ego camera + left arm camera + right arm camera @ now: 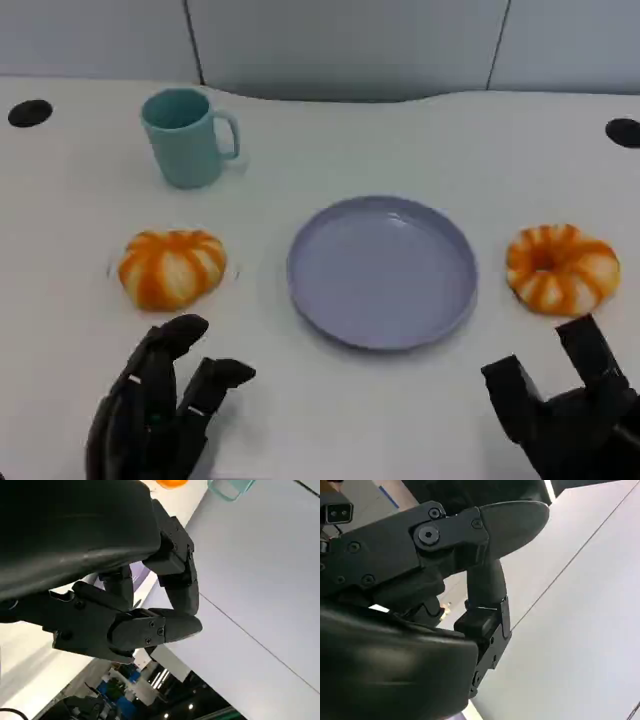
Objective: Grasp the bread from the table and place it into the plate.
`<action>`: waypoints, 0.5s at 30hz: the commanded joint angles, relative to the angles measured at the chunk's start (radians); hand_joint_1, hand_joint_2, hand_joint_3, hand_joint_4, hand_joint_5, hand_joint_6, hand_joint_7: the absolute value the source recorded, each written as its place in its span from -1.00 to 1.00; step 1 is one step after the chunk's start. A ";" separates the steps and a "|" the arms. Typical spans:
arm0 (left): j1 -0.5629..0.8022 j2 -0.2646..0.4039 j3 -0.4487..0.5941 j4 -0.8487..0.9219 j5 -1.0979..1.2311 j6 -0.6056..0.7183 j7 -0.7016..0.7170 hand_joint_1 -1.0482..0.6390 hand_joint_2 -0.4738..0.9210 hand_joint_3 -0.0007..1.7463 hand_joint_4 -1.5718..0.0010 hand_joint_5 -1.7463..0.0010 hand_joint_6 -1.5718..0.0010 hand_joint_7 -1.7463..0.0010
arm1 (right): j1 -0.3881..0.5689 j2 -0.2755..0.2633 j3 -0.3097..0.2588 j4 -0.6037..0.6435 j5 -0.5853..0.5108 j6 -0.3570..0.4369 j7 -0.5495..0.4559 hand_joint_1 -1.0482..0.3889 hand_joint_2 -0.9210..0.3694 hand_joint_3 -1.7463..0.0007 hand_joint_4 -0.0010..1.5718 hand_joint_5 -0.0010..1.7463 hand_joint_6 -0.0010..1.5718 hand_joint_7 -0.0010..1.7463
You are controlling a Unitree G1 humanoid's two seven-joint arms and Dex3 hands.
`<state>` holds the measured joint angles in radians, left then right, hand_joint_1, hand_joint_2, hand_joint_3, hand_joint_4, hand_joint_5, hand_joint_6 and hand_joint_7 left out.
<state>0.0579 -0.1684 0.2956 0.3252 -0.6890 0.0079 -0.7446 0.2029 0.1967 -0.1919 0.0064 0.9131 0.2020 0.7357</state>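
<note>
The left hand [160, 405] sits at the near left edge of a white table [330, 420], its black fingers [215, 380] loosely spread and reaching forward, with nothing between them. In the left wrist view the same fingers [165, 627] are partly curled and hold nothing. The right hand [565, 410] is at the near right edge, its fingers [590, 350] raised and apart, also holding nothing. In the right wrist view its fingers [490, 585] are parted, with a pale wall behind them.

Just beyond the left hand, apart from its fingertips, lies a round orange-and-white striped bread [172, 267], flat on the table. A second orange-and-white bread [561, 268], ring-shaped with a hollow in its middle, lies just beyond the right hand, close to its fingertips; whether they touch cannot be told.

Between the two breads, in the middle of the table, stands a shallow round lavender plate [382, 272]. Nothing lies in it. Neither bread touches its rim.

At the far left, behind the striped bread, a teal mug [188, 137] stands upright, handle turned to the right. Its inside is not visible enough to tell its contents.
</note>
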 commanded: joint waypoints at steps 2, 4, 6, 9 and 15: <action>0.010 0.003 0.005 0.000 -0.013 -0.004 -0.008 -0.46 1.00 -0.50 0.66 -0.75 0.35 -0.11 | -0.003 -0.008 -0.009 -0.003 0.015 0.008 0.012 -0.39 -1.00 0.77 0.18 1.00 -0.14 1.00; 0.015 0.000 0.004 -0.007 -0.015 0.003 -0.001 -0.46 1.00 -0.50 0.64 -0.76 0.34 -0.11 | 0.009 -0.003 -0.005 -0.019 0.004 0.001 -0.006 -0.39 -1.00 0.77 0.18 1.00 -0.14 1.00; 0.018 -0.001 0.004 -0.010 -0.016 0.006 0.003 -0.45 1.00 -0.51 0.63 -0.76 0.33 -0.11 | 0.014 -0.001 -0.004 -0.027 -0.002 -0.002 -0.014 -0.39 -1.00 0.78 0.18 1.00 -0.14 1.00; 0.018 -0.001 0.005 -0.011 -0.015 0.007 0.003 -0.45 1.00 -0.51 0.63 -0.75 0.33 -0.11 | 0.015 0.000 -0.004 -0.028 -0.002 -0.001 -0.015 -0.39 -1.00 0.78 0.18 1.00 -0.14 1.00; 0.012 0.002 -0.012 0.011 0.066 -0.082 0.033 -0.42 1.00 -0.51 0.55 -0.64 0.20 0.09 | -0.004 -0.022 -0.016 -0.013 0.020 0.027 0.001 -0.38 -1.00 0.78 0.17 1.00 -0.15 1.00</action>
<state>0.0657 -0.1713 0.2847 0.3273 -0.6348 -0.0544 -0.7320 0.2073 0.1881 -0.1939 -0.0115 0.9170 0.2194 0.7298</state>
